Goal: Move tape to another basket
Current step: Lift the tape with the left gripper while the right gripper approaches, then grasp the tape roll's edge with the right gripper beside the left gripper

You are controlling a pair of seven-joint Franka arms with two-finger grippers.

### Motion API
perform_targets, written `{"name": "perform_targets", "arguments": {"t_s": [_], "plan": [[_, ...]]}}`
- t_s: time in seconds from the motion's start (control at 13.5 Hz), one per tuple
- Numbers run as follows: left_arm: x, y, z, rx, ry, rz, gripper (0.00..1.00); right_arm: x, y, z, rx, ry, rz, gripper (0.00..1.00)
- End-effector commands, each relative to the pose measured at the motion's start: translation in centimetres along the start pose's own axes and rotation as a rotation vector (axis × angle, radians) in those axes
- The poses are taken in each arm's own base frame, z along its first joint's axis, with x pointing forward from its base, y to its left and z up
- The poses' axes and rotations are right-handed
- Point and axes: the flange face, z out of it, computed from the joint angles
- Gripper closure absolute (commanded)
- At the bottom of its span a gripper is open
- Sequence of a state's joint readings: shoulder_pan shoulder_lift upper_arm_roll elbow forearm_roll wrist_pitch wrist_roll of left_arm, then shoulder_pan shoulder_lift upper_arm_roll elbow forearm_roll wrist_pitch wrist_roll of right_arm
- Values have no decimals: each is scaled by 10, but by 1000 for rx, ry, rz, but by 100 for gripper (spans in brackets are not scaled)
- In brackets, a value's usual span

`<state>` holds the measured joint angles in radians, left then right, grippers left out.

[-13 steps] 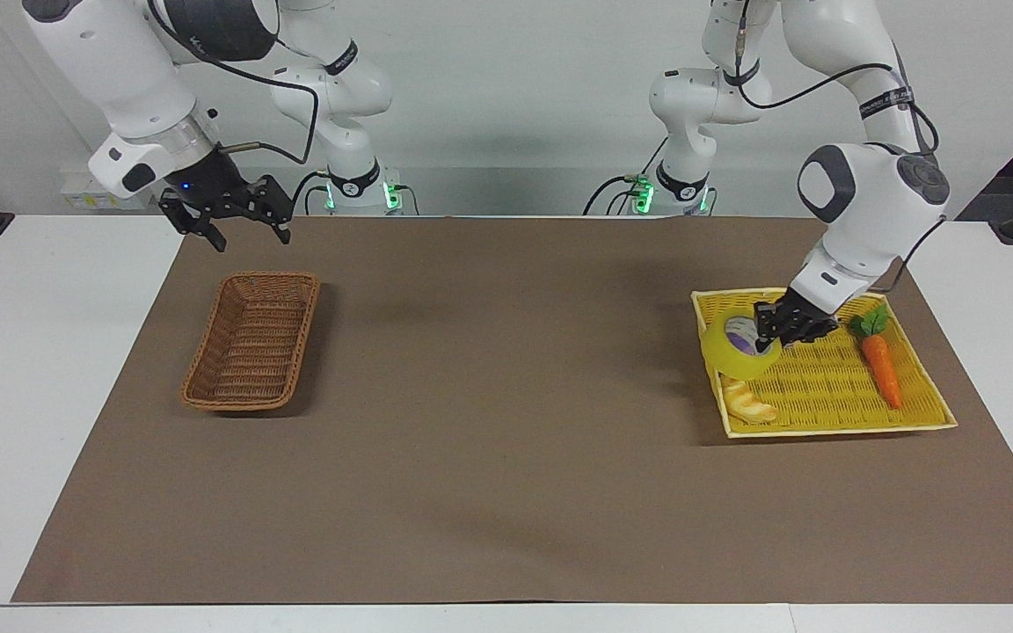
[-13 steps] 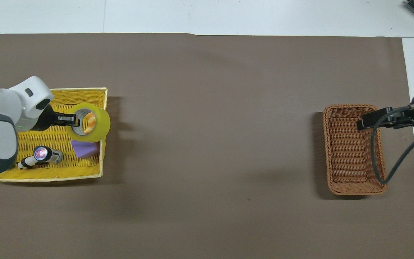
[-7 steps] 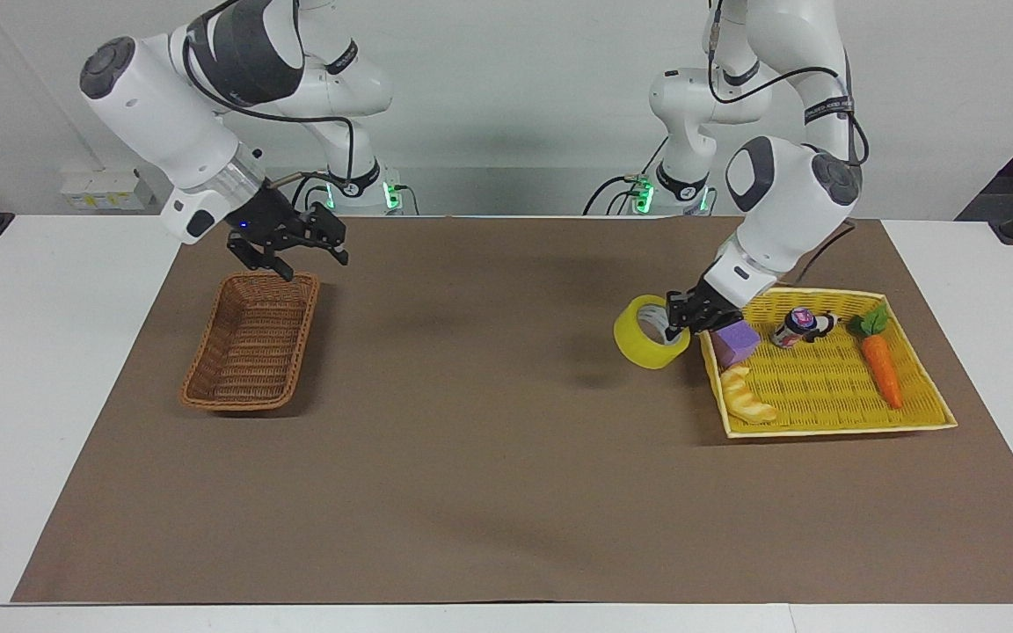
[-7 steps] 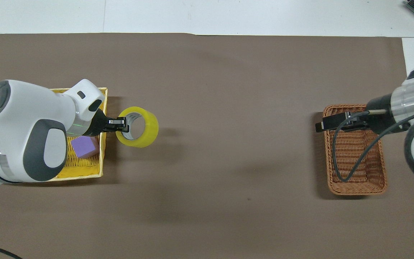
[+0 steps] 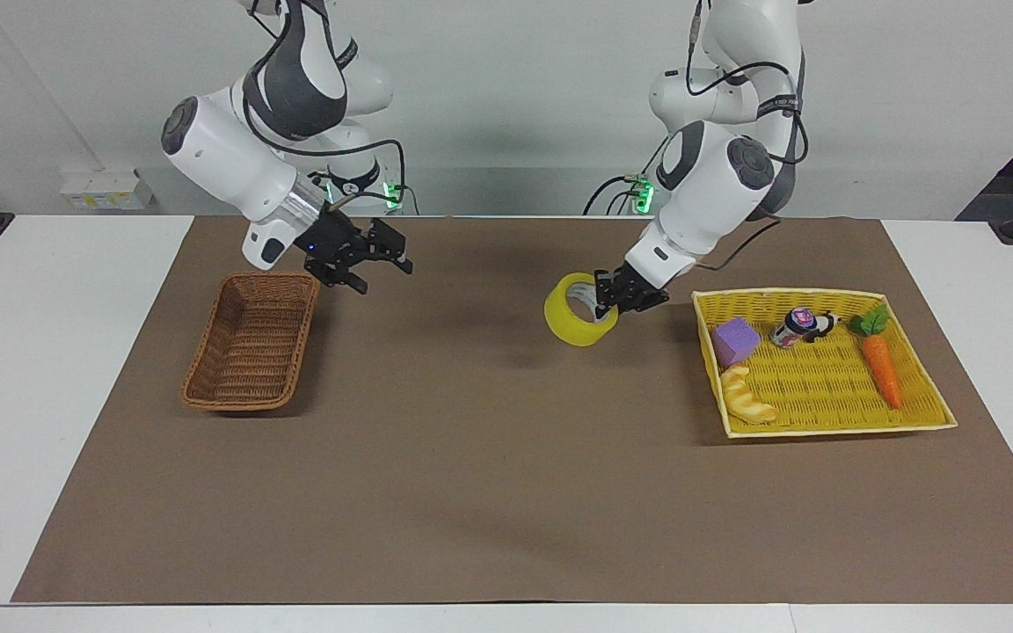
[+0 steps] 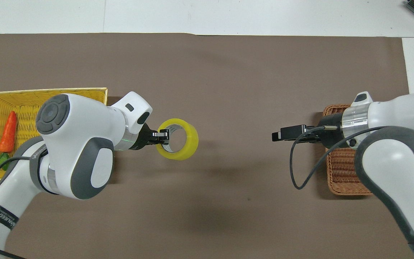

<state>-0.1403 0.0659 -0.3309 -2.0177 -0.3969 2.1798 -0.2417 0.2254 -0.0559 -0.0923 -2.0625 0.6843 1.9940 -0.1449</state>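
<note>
Tape roll (image 5: 579, 320) has left the yellow tray (image 5: 927, 420), held in left gripper (image 5: 609, 295) fingers over mid-worktop (image 5: 471, 492); wicker basket (image 5: 251, 341) at 9 o'clock; right gripper (image 5: 375, 264) approaches, fingers wide; handover likely

Left gripper (image 6: 161, 137) clamps tape (image 6: 178, 139) over brown mat (image 6: 228, 90), beside yellow tray (image 6: 49, 91); carrot (image 6: 7, 126) in tray.

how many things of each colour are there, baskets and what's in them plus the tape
yellow: 3, tape, tray, croissant
brown: 1, basket
purple: 1, block
orange: 1, carrot
mixed colours: 2, can, small black-and-white thing
total: 8
</note>
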Motion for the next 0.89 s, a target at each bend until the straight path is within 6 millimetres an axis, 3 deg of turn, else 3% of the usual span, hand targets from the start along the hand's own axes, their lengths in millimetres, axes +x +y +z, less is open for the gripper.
{"name": "perform_targets", "arguments": {"t_s": [0.0, 0.15, 0.37, 0.59, 0.82], "plan": [[-13, 31, -5, -29, 26, -21, 100, -11, -21, 32, 85, 41, 8, 0], [-19, 44, -2, -33, 22, -19, 100, -13, -33, 41, 146, 42, 35, 0], [-32, 62, 3, -36, 11, -17, 100, -18, -67, 66, 169, 80, 104, 0], [-43, 82, 7, -48, 21, -12, 100, -19, -79, 99, 172, 92, 126, 0], [-41, 87, 6, -62, 45, -9, 100, -22, -77, 109, 163, 80, 131, 0]]}}
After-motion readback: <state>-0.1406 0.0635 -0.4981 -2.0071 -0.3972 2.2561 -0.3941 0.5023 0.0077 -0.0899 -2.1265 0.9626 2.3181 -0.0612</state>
